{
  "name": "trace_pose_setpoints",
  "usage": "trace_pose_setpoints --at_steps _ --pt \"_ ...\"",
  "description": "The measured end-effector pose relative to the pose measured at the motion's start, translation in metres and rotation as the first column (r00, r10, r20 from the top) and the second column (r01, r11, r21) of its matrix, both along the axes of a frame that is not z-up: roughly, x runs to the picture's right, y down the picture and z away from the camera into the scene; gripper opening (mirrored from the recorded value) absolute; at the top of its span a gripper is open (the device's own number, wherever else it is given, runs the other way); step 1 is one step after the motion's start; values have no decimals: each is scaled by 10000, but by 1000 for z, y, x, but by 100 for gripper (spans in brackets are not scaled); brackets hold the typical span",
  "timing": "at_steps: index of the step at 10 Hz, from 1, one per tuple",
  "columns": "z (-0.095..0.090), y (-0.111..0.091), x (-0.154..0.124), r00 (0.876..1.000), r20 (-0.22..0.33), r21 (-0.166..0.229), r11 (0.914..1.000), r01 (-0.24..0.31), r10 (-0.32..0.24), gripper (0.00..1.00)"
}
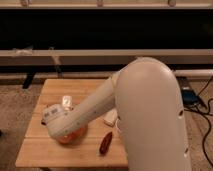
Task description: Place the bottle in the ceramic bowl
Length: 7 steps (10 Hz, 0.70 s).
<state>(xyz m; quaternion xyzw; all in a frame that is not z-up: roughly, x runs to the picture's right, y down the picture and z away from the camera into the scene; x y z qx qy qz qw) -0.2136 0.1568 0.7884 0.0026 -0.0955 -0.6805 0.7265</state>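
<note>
We are leaning the arm [125, 107] low across the wooden desk [37, 145], and its wrist end is covering most of the ceramic bowl [75, 136], of which only an orange sliver is showing under the forearm. The gripper [64, 131] is sitting down over the bowl, hidden beneath the wrist housing, so we cannot tell how its jaws are standing or whether anything is between them.

The bottle is not showing anywhere; judging from where the gripper is, it is most likely under the wrist, at or in the bowl, but we are not seeing it. For that reason we cannot say which way it is pointing or how its long axis is lying.

We judge the step in hand to be the release over the bowl. To do it well, we would be keeping the gripper centred over the bowl's hollow rather than its rim, letting go low so the bottle is settling on its side inside, then lifting straight up.

A small whitish block [67, 102] is lying to the right of the bowl, a white cup [110, 117] beside the arm, and a dark red object [105, 143] near the front edge.
</note>
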Motion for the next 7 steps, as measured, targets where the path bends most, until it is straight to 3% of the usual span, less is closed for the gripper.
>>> trace_pose_setpoints --at_steps 3,7 --pt "2 -5 10 9997 197 150 9998 -112 109 77" --pt "1 -7 11 9997 233 170 9999 21 -25 80"
